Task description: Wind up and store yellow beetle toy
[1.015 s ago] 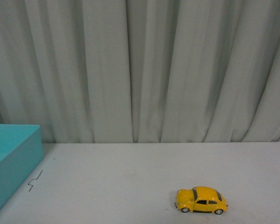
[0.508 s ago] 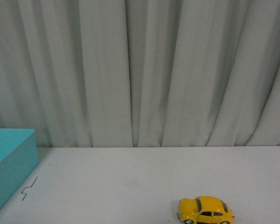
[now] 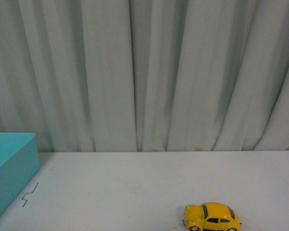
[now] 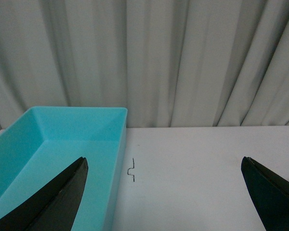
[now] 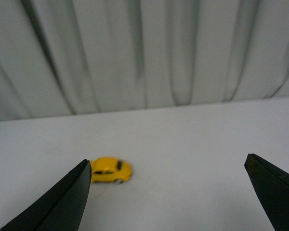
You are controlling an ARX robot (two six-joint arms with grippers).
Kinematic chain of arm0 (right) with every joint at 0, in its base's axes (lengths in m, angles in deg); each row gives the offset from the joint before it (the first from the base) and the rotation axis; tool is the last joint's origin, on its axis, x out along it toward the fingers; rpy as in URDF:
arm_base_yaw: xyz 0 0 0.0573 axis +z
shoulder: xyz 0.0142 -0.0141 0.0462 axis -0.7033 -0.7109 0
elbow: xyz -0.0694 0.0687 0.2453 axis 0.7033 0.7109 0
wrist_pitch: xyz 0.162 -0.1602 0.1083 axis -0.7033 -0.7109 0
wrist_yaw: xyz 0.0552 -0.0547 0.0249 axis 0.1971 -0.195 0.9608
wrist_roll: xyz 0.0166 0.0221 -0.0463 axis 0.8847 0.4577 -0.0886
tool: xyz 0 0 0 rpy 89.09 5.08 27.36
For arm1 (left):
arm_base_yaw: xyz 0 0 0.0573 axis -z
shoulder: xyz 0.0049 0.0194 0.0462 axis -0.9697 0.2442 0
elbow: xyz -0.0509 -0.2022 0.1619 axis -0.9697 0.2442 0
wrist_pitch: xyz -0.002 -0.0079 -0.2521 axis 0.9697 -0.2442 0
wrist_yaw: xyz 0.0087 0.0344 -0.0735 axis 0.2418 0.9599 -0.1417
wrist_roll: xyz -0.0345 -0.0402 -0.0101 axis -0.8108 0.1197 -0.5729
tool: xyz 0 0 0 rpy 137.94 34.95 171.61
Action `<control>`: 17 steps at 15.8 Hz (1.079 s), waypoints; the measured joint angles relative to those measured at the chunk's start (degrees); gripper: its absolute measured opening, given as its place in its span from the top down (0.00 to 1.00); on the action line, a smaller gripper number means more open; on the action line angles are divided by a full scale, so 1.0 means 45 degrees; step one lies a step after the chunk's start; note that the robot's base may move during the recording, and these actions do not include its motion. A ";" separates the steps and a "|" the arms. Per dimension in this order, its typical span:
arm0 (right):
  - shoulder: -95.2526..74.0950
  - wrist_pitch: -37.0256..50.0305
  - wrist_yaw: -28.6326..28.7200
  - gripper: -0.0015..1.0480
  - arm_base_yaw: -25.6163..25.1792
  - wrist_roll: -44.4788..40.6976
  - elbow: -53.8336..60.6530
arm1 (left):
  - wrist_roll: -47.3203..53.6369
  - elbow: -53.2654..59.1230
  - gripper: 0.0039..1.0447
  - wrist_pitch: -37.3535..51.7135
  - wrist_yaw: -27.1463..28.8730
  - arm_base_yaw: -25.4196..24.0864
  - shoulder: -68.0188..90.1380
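Found the yellow beetle toy (image 3: 212,217) lower and a touch further right in the front view than a second ago, wheels now at the picture's bottom edge. Saw less of the teal bin (image 3: 12,173) at the left edge than then. Against half a second ago, no difference noted.

Recorded the toy side-on on the white table (image 3: 135,178), right of centre, well apart from the bin. Picked it up again in the right wrist view (image 5: 111,170), blurred, just inside one dark finger.

Right gripper (image 5: 167,161): fingers spread wide, holding nothing, clear of the toy. Left gripper (image 4: 164,161): likewise spread wide and holding nothing, one finger (image 4: 62,192) in front of the bin's open inside.

Noted a small dark zigzag mark (image 3: 30,194) on the table just beside the bin, also seen from the left wrist (image 4: 131,170). Pale pleated curtain (image 3: 144,72) behind. Nothing lying between toy and bin but that mark.
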 joint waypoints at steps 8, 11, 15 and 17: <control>-1.3187 1.2420 0.5824 0.06 -0.8408 0.2293 -0.1812 | 0.0000 0.0000 0.06 -0.0015 0.0000 0.0005 0.0000; -2.1512 1.2871 0.7067 0.06 -0.4017 0.0141 -0.9180 | 0.0000 0.0000 0.06 0.0000 0.0005 0.0005 0.0000; -2.4951 -0.0903 1.2152 0.06 -0.1603 -1.1880 -1.5538 | 0.0000 0.0000 0.06 -0.0005 0.0005 0.0005 0.0000; -2.5310 -0.1962 1.2075 0.06 -0.1535 -1.2837 -1.5926 | 0.0000 0.0000 0.06 -0.0005 0.0005 0.0005 0.0000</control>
